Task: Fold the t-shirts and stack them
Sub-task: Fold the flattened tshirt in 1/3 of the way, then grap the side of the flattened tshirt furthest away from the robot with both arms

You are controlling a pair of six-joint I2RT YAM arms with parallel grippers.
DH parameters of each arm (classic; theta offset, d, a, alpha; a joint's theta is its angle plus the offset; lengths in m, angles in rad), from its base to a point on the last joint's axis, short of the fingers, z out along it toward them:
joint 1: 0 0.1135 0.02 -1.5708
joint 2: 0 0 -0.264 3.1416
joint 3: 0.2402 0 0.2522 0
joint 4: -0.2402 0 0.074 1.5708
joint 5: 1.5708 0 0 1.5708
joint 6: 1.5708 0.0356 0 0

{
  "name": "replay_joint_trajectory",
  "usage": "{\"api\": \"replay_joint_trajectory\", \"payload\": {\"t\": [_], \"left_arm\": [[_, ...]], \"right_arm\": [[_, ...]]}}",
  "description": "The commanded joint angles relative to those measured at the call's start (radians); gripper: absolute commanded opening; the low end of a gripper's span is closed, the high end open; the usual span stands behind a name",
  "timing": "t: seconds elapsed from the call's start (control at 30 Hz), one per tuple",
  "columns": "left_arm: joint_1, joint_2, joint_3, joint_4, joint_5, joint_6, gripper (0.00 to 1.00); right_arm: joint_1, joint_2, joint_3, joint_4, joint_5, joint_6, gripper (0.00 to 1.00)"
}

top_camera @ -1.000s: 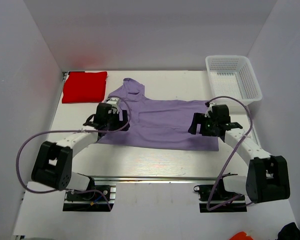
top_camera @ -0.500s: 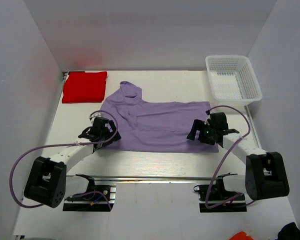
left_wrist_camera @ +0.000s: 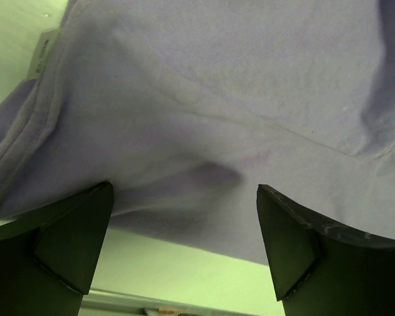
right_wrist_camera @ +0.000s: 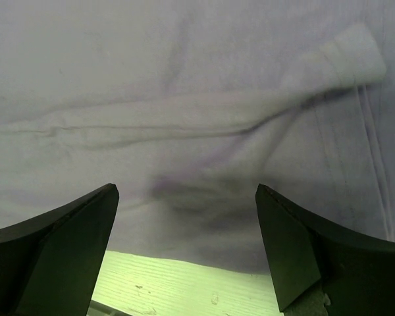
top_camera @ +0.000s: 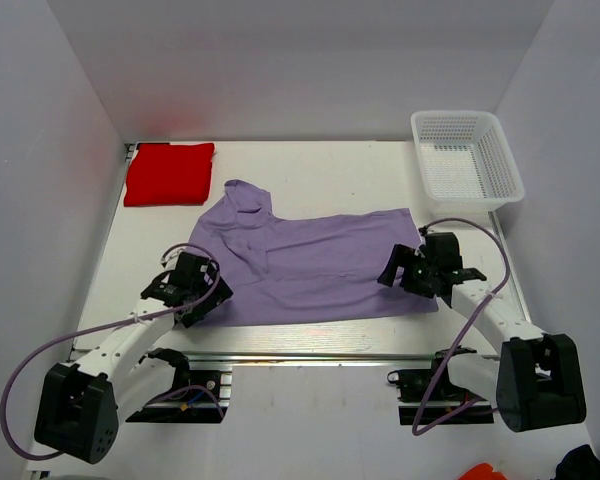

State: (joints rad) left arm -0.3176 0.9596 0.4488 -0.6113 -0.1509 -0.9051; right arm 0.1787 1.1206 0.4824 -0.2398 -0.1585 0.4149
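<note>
**Overhead view of the table (top_camera: 320, 165), with both wrist views.** The lavender t-shirt (top_camera: 310, 262) is taken as the landmark. It lies spread across the middle of the table as one wrinkled panel. A bunched lobe sits at its far left corner, and its near hem runs close to the table's near edge. The red t-shirt (top_camera: 168, 173) lies beyond that far left corner, apart from the lavender cloth, as a neat folded rectangle. The white mesh basket (top_camera: 460, 114) stands beyond the far right corner of the lavender t-shirt, and I see nothing in it.

My left gripper (top_camera: 202, 294) sits at the near left corner of the lavender t-shirt, and my right gripper (top_camera: 400, 275) at its near right corner. In the left wrist view, the fingers of the left gripper (left_wrist_camera: 184, 191) are spread wide. Lavender cloth lies between and beyond them, and nothing is pinched. The right wrist view shows the right gripper (right_wrist_camera: 186, 191) the same way, wide apart over creased cloth near the hem, with no hold. I cannot tell whether any fingertip presses on the fabric.

**Progress, as I judge it:** about half. The red t-shirt is folded. The lavender t-shirt is folded in half lengthwise. It remains to fold it into a matching rectangle and stack the two shirts together.
</note>
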Motion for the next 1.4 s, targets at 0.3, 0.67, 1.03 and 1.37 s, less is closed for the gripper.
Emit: {"api": "replay_joint_trajectory", "payload": {"t": [0.3, 0.67, 1.03, 1.37], "left_arm": [[-0.015, 0.077, 0.194, 0.166, 0.080, 0.164, 1.00], [-0.001, 0.287, 0.375, 0.275, 0.044, 0.236, 1.00], [0.018, 0.514, 0.640, 0.248, -0.075, 0.305, 1.00], [0.093, 0.871, 0.930, 0.284, -0.062, 0.415, 1.00]], "right_arm": [[0.004, 0.010, 0.093, 0.079, -0.061, -0.042, 0.90], [0.001, 0.169, 0.171, 0.103, 0.065, -0.039, 0.90], [-0.007, 0.421, 0.396, 0.051, 0.340, -0.027, 0.90], [0.004, 0.490, 0.610, 0.036, 0.215, -0.145, 0.90]]}}
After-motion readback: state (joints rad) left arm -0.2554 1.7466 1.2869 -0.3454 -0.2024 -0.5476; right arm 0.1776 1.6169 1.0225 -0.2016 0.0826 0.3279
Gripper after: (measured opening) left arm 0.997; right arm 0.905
